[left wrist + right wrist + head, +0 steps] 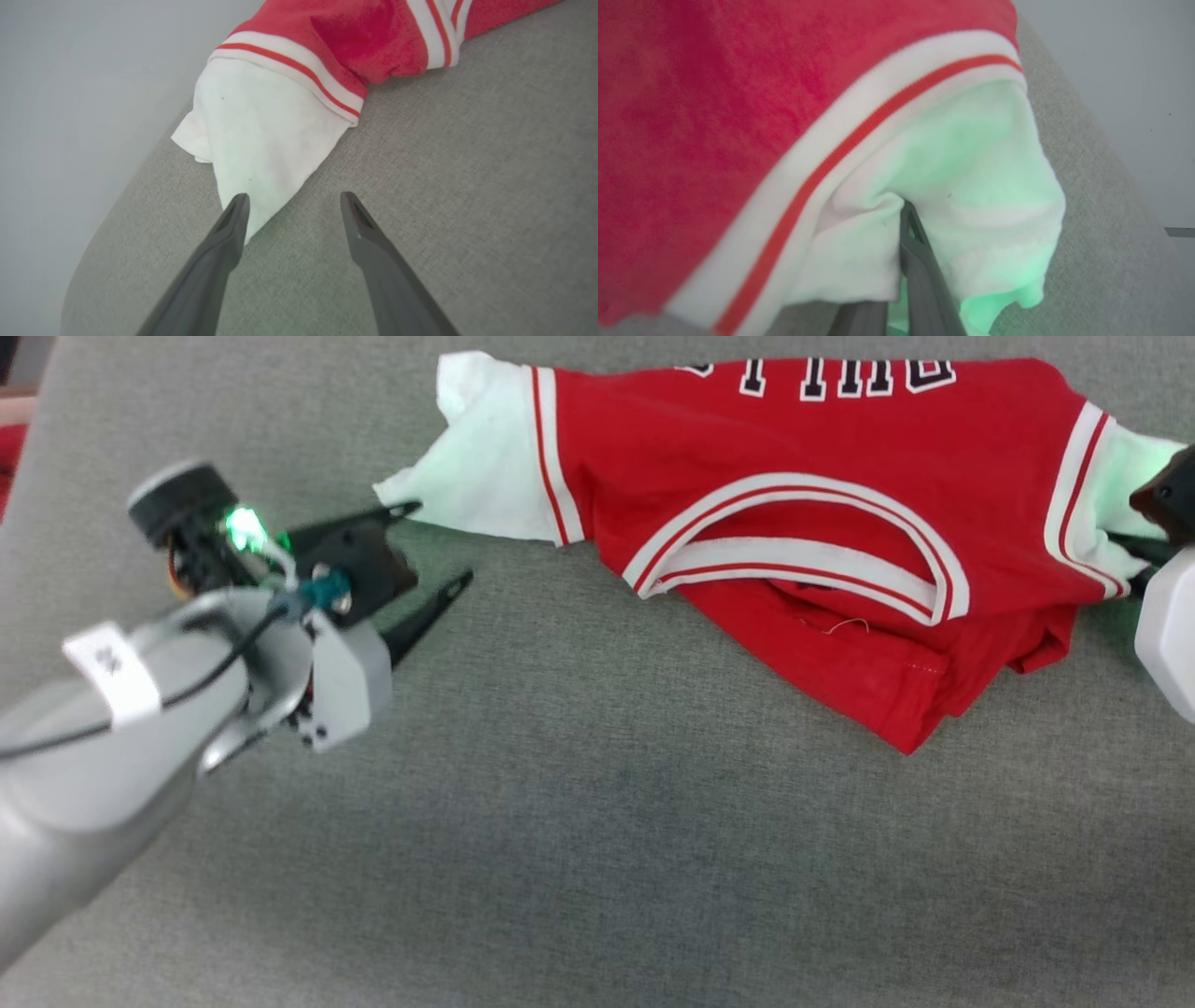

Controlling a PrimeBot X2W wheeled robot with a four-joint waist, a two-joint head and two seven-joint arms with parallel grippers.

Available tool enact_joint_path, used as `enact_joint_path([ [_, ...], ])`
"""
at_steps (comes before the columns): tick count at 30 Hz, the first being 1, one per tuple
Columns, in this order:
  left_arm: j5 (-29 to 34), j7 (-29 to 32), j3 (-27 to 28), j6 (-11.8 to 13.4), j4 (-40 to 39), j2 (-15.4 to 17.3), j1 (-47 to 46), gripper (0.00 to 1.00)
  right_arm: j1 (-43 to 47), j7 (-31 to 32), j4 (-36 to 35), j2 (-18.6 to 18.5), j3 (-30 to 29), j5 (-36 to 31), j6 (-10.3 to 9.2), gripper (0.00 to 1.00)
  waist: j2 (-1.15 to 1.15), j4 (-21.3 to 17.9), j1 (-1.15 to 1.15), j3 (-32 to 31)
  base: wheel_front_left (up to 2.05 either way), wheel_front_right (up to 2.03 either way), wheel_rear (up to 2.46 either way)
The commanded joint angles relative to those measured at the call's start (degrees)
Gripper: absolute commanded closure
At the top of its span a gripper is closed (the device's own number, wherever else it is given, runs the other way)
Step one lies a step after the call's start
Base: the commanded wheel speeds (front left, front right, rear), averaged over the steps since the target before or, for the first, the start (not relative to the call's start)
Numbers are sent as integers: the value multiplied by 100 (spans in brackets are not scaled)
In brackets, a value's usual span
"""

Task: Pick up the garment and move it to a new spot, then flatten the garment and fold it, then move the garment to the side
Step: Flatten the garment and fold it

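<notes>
The garment [803, 485], a red jersey with white sleeves and striped trim, lies crumpled across the far part of the grey surface [597, 821], its black lettering at the top edge. My left gripper [439, 543] is open just short of the left white sleeve [476, 476]. In the left wrist view the left gripper [294, 200] has one finger [233, 228] over the tip of that sleeve [261, 135]. My right gripper [1134, 560] at the right edge is shut on the right white sleeve [1120, 476]; the cloth [971, 186] bunches around the right gripper [906, 217].
The grey surface has a rounded edge [117, 200] close to the left sleeve, with pale floor beyond it. The same edge [1087, 140] runs just past the right sleeve. A bit of red [7, 457] shows off the grey surface at the far left.
</notes>
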Motion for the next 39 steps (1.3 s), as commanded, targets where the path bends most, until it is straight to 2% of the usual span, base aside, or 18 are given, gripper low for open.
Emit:
enact_joint_path([
  [1, -58, -60, -154, 14, 190, -80, -260, 0, 104, 64, 125, 26, 164, 44, -8, 100, 0, -70, 0, 120, 0, 0, 0],
  [5, -56, -87, -385, 13, 644, -354, -640, 0, 12, 60, 129, 21, 239, 77, -8, 100, 0, -97, 0, 232, 0, 0, 0],
  [7, 142, 71, -402, 13, 700, -510, -493, 0, -24, 58, 143, 44, 284, 85, -8, 100, 0, -113, 0, 264, 0, 0, 0],
  [13, 505, 357, -413, 13, 701, -613, -352, 0, -97, 56, 162, 122, 393, 132, -8, 100, 0, -141, 0, 320, 0, 0, 0],
  [20, 591, 113, -417, 13, 1135, -707, -543, 0, -184, 19, 153, 179, 485, 155, -7, 100, 0, -158, 0, 374, 0, 0, 0],
  [30, 557, -145, -424, 13, 1664, -1066, -582, 0, -241, -45, 181, 205, 562, 238, -7, 100, 0, -199, 0, 402, 0, 0, 0],
  [31, 540, -149, -427, 12, 1705, -1092, -578, 17, -241, -45, 187, 216, 566, 235, -7, 100, 0, -205, 0, 404, 0, 0, 0],
  [32, 536, -155, -426, 12, 1744, -1110, -579, 48, -242, -51, 194, 225, 572, 238, -7, 100, 0, -212, 0, 406, 0, 0, 0],
  [34, 470, -175, -426, 12, 1834, -1136, -586, 88, -249, -53, 201, 241, 586, 256, -3, 100, 0, -226, 0, 409, 0, 0, 0],
  [35, 435, -193, -425, 12, 1877, -1137, -604, 100, -250, -57, 203, 243, 595, 264, -3, 100, 0, -231, 0, 409, 0, 0, 0],
  [39, 228, -317, -414, 12, 2053, -1176, -670, 100, -245, -76, 221, 244, 620, 295, -3, 100, 0, -240, 0, 390, 0, 0, 0],
])
